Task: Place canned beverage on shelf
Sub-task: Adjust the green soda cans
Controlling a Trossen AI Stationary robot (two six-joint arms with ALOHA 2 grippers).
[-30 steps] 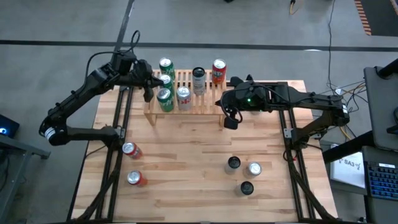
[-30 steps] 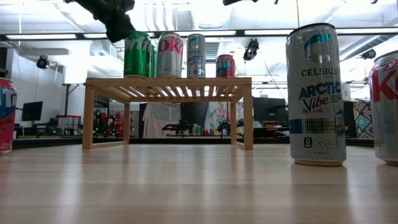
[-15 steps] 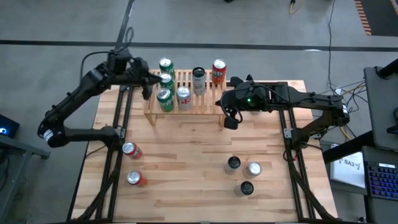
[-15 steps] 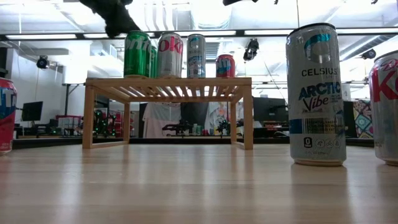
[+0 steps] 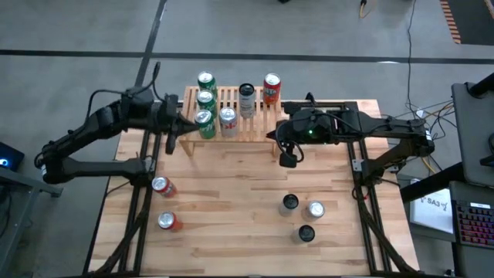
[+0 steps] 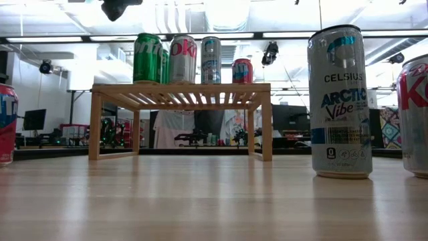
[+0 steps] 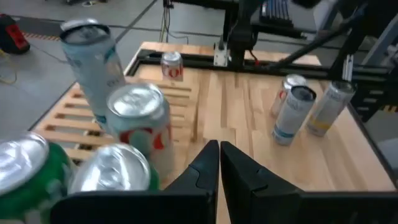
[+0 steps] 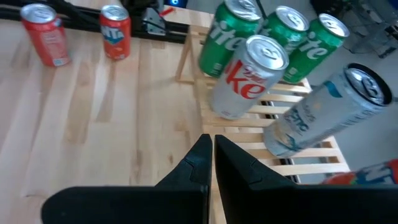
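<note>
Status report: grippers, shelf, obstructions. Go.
Left gripper shut, empty, off the shelf's left end. Right gripper shut, empty, by its right end. Six cans on shelf; five on table. Nothing blocking.

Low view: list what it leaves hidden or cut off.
- Third green can: hidden behind the front green can on the shelf.
- Left gripper: cut off by the top edge, so its jaws don't show here.
- Right gripper: out of this view.
- Red can: cut by the left edge.
- Coke can: cut by the right edge.
- Celsius can: fine print too small to read.
</note>
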